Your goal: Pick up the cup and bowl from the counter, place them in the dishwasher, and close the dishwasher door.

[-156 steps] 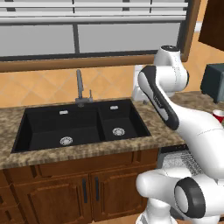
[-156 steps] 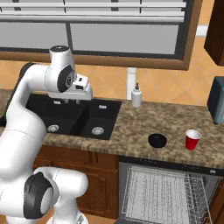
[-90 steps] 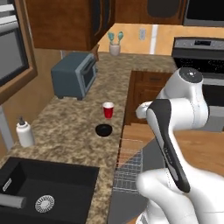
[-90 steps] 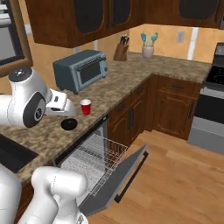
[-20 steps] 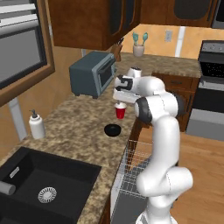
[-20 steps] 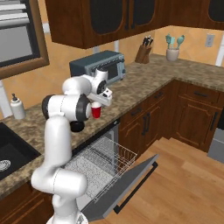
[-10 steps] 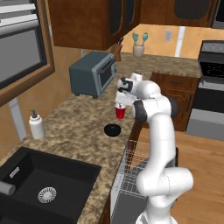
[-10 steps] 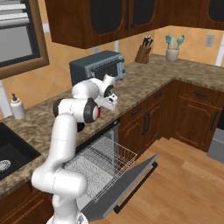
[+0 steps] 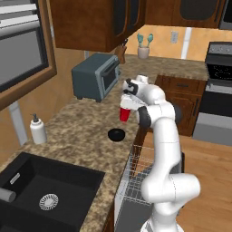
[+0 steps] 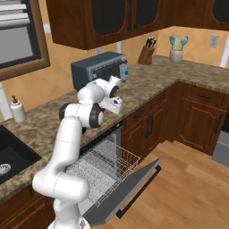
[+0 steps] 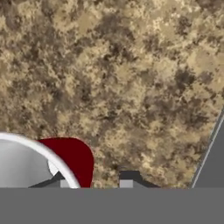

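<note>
End effector (image 9: 123,105) clamps the cup (image 9: 123,114) rim near the table's (image 9: 81,136) front edge. Step: cup pickup. Next: lift, carry to dishwasher (image 10: 105,167) rack.

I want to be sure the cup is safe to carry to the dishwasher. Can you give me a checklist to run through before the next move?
1. Gripper around the cup: ok; in the hand view one finger is inside the rim and one outside.
2. Grip firm: cannot tell.
3. Cup upright: ok in the left base view.
4. Dishwasher door open: ok, folded down.
5. Rack pulled out, free space: ok.
6. Bowl clear of the cup: ok, it sits apart on the counter.
</note>
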